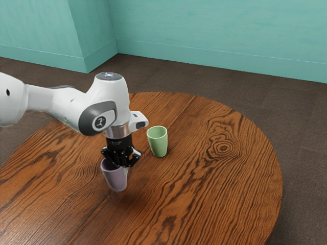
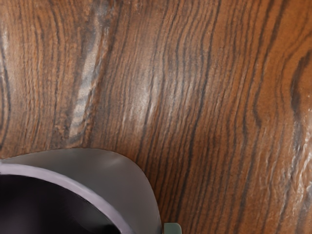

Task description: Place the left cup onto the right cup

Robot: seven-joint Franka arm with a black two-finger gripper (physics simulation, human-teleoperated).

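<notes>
Purple cup (image 1: 115, 178): this is the left cup, the one to move. It sits low and left of the middle of the exterior view, right under the robot's hand, and it looks a bit tipped
Green cup (image 1: 157, 141): this is the right cup. It stands up straight near the middle of the picture, up and to the right of the purple cup, close by but not touching it
Pincer (image 1: 121, 159): the black pincer is down at the purple cup's rim. I cannot tell if it is open or closed on the cup
Table (image 1: 219, 194): round, brown wood, with bare space all around both cups
Step now: I think it is getting a good hold on the purple cup at its rim
How to do it well: squeeze the rim firmly, then lift straight up until the purple cup's bottom is higher than the green cup's top. Then go across slowly, up and to the right in the picture
Watch out: a tipped cup may slip or swing. If it moves too low it may knock the green cup over
</notes>
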